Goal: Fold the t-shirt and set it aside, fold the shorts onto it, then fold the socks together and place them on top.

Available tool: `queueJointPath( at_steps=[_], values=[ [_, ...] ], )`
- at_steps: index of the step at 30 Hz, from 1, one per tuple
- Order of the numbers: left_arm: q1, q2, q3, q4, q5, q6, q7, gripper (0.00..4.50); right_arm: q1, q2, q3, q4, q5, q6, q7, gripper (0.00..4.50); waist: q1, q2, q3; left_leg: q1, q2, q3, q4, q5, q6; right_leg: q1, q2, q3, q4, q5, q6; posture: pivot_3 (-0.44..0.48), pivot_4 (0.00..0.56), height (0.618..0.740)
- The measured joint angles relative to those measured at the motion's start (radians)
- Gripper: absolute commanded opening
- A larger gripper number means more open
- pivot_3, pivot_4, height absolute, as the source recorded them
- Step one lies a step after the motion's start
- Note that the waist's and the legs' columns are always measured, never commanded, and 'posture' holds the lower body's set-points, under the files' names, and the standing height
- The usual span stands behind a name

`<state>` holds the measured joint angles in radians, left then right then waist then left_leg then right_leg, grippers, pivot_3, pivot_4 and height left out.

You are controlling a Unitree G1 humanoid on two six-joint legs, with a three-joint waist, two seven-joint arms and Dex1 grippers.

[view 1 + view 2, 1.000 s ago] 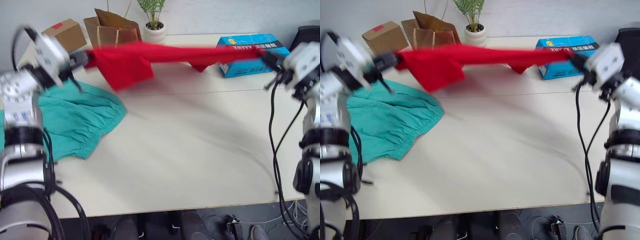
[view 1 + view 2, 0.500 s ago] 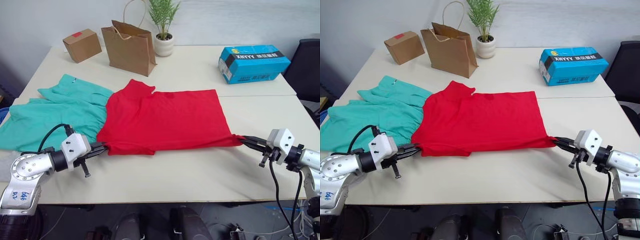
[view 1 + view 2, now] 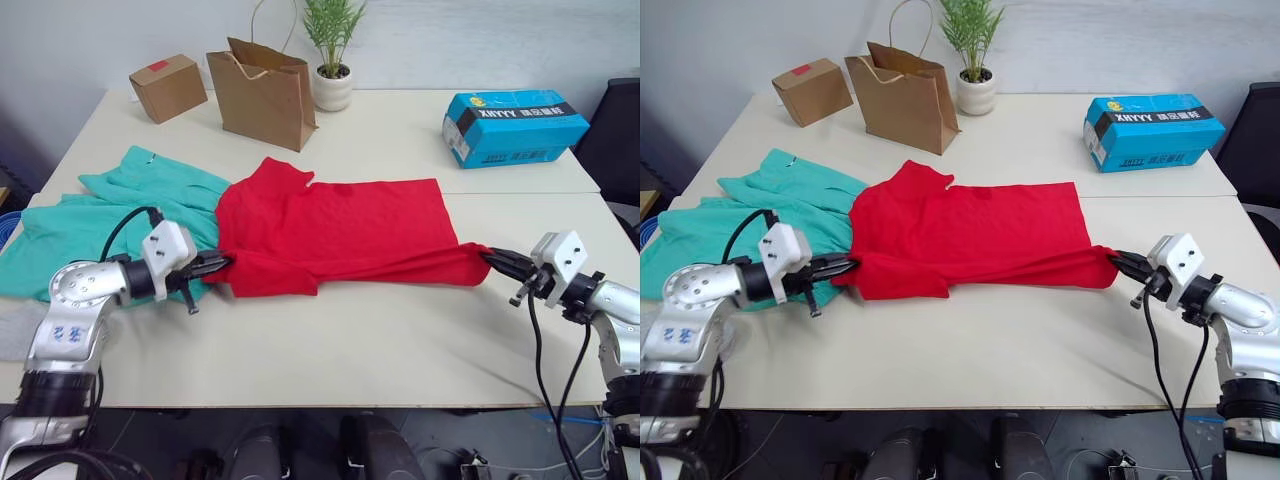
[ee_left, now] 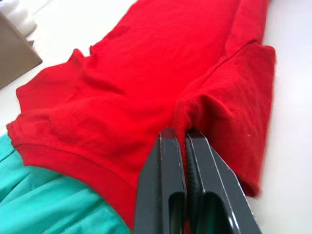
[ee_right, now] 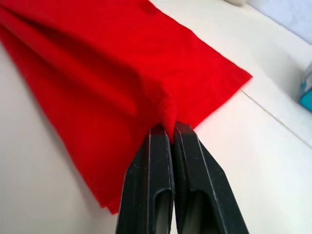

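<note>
Left eye view: both claws pinch t-shirt (image 3: pixel 340 225); blue box (image 3: pixel 515 125) reads "XIIYIY".

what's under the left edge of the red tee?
The t-shirt overlaps the teal shorts on its left side; elsewhere it lies on the table. How far the shorts reach beneath is covered.

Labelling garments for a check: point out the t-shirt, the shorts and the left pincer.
t-shirt (image 3: pixel 340 225): left eye view, middle of the red body.
shorts (image 3: pixel 120 210): left eye view, flat teal fabric left of the t-shirt.
left pincer (image 3: pixel 222 262): left eye view, fingertips clamping the t-shirt's edge.
</note>
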<state>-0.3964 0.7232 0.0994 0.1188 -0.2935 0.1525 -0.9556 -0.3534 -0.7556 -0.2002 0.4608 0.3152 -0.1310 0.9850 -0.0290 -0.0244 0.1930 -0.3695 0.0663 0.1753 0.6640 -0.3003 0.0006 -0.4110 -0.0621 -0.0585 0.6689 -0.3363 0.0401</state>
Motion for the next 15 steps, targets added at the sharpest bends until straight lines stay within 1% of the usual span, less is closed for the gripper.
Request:
queueJointPath(
  at_steps=[4, 6, 8, 11, 15],
  values=[
    [-0.135, -0.051, -0.041, 0.141, -0.006, 0.182, 0.020, 0.00, -0.078, 0.048, 0.005, -0.006, 0.027, 0.278, -0.100, 0.04, 0.000, 0.000, 0.000, -0.001, 0.000, 0.000, 0.001, 0.001, 0.000, -0.001, 0.000, 0.000, 0.002, 0.000, 0.000, 0.000, 0.150, 0.740],
    [-0.189, -0.072, -0.060, 0.207, 0.003, 0.278, 0.054, 0.00, -0.106, 0.053, 0.023, -0.007, 0.022, 0.371, -0.139, 0.04, -0.001, 0.000, 0.000, -0.001, 0.000, 0.000, 0.001, 0.001, 0.000, -0.002, 0.000, 0.000, 0.002, 0.000, 0.000, 0.000, 0.150, 0.740],
    [-0.249, -0.096, -0.064, 0.283, 0.015, 0.390, 0.116, 0.00, -0.141, 0.086, 0.019, 0.000, 0.019, 0.470, -0.228, 0.04, -0.003, 0.000, 0.000, -0.002, 0.000, 0.000, 0.001, 0.001, -0.001, -0.002, 0.001, 0.000, 0.002, 0.000, 0.001, 0.000, 0.150, 0.740],
    [-0.279, -0.099, -0.071, 0.313, 0.028, 0.459, 0.149, 0.00, -0.170, 0.124, 0.006, 0.007, 0.021, 0.549, -0.316, 0.04, -0.004, 0.000, 0.000, -0.002, 0.000, 0.001, 0.000, 0.001, -0.001, -0.003, 0.000, 0.001, 0.003, -0.001, 0.001, 0.000, 0.150, 0.740],
    [-0.266, -0.096, -0.073, 0.299, 0.036, 0.442, 0.155, 0.00, -0.176, 0.150, -0.004, -0.002, 0.025, 0.509, -0.327, 0.04, -0.004, 0.000, 0.000, -0.002, 0.000, 0.001, 0.000, 0.001, -0.001, -0.003, 0.001, 0.001, 0.003, -0.001, 0.001, 0.000, 0.150, 0.740]
  ],
)
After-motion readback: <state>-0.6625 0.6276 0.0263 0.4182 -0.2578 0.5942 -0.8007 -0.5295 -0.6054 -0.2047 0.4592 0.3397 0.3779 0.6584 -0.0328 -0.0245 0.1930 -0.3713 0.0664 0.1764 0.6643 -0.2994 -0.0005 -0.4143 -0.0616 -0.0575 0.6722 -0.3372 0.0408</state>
